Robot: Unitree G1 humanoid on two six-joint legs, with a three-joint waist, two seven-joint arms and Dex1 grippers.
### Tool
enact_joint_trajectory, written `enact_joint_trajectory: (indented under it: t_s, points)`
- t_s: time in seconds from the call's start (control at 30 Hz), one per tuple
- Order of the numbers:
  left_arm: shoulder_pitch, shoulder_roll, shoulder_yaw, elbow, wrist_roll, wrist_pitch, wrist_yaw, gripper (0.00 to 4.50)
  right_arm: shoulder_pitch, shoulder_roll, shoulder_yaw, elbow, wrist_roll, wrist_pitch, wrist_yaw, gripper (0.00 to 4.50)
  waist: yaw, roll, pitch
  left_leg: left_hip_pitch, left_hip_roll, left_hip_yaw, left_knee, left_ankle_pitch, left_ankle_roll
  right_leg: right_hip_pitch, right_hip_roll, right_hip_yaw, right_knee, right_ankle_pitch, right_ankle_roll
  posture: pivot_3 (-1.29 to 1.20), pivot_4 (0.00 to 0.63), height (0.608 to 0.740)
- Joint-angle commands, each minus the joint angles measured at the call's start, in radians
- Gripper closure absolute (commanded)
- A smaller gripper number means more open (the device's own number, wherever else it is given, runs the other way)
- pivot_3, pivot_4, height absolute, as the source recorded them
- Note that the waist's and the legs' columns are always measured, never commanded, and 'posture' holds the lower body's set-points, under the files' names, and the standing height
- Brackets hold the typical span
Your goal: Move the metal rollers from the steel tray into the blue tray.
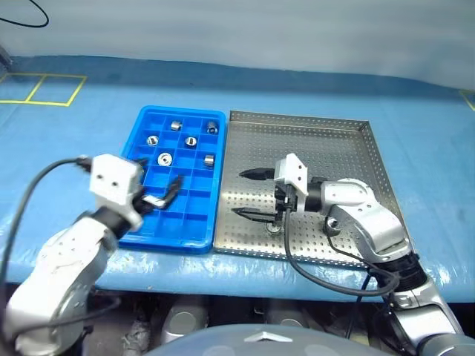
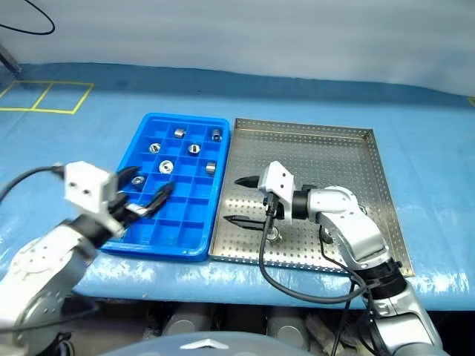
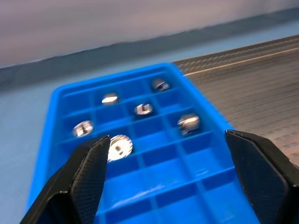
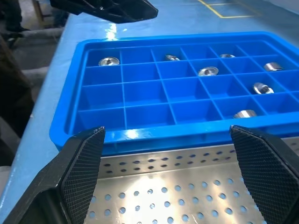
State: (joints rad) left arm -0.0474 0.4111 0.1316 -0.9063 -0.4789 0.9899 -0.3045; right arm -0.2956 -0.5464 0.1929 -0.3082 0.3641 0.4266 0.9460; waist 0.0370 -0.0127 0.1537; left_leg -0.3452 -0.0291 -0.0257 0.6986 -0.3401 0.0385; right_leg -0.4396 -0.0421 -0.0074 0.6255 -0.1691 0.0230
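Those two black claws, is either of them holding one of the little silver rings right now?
No. The left gripper stands open over the blue tray with nothing between its fingers, and the right gripper is open and empty above the steel tray.

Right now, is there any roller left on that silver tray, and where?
One metal roller sits on the steel tray, near its front edge, just below the open right gripper, and at least one more lies to its right, under the right arm; others lie in the blue tray.
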Motion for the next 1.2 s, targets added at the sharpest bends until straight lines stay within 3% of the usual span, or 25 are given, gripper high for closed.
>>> enact_joint_trajectory:
  t_s: [0.03, 0.13, 0.3, 0.57, 0.73, 1.17, 1.2]
  points:
    - [-0.096, 0.005, -0.201, 0.118, 0.025, -0.037, -0.058, 0.22, 0.049, -0.049, -0.085, -0.070, -0.024, 0.024, -0.071, 0.00, -0.013, 0.000, 0.000, 0.000, 0.000, 0.001, 0.000, 0.000, 0.000, 0.000, 0.000, 0.000, 0.000, 0.000, 0.000, -0.11, 0.150, 0.740]
    - [-0.179, 0.021, -0.340, 0.221, 0.053, -0.065, -0.115, 0.22, 0.117, -0.094, -0.143, -0.128, -0.028, 0.051, -0.118, 0.00, -0.040, 0.001, 0.000, -0.001, 0.000, 0.002, 0.000, -0.001, 0.002, -0.002, 0.001, 0.001, -0.001, 0.000, 0.000, -0.19, 0.150, 0.740]
    - [-0.259, 0.049, -0.465, 0.356, 0.098, -0.115, -0.200, 0.22, 0.230, -0.125, -0.241, -0.227, -0.024, 0.097, -0.196, 0.00, -0.097, 0.001, 0.000, -0.002, 0.003, 0.005, -0.001, -0.001, 0.002, -0.004, 0.003, 0.004, 0.000, 0.000, 0.001, -0.29, 0.150, 0.740]
    - [-0.317, 0.010, -0.560, 0.527, 0.160, -0.179, -0.256, 0.22, 0.300, -0.113, -0.268, -0.297, -0.010, 0.135, -0.254, 0.00, -0.161, 0.001, 0.000, 0.001, 0.003, 0.011, 0.001, -0.004, 0.008, -0.003, 0.013, 0.014, 0.000, 0.001, 0.003, -0.33, 0.150, 0.740]
    - [-0.335, -0.017, -0.601, 0.588, 0.205, -0.208, -0.267, 0.22, 0.307, -0.111, -0.242, -0.288, 0.000, 0.144, -0.247, 0.00, -0.186, 0.001, 0.000, 0.003, 0.003, 0.017, 0.001, -0.005, 0.011, -0.003, 0.015, 0.021, 0.000, 0.004, 0.014, -0.32, 0.150, 0.740]
    - [-0.325, -0.028, -0.641, 0.638, 0.270, -0.213, -0.296, 0.22, 0.301, -0.100, -0.184, -0.249, 0.008, 0.138, -0.230, 0.00, -0.197, 0.001, 0.000, 0.003, 0.003, 0.019, 0.001, -0.006, 0.012, -0.004, 0.014, 0.023, 0.000, 0.006, 0.012, -0.31, 0.150, 0.740]
    - [-0.324, -0.027, -0.645, 0.639, 0.273, -0.215, -0.303, 0.39, 0.300, -0.100, -0.182, -0.248, 0.008, 0.137, -0.230, 0.00, -0.197, 0.001, 0.000, 0.003, 0.003, 0.019, 0.001, -0.006, 0.012, -0.004, 0.014, 0.023, 0.000, 0.006, 0.012, -0.31, 0.150, 0.740]
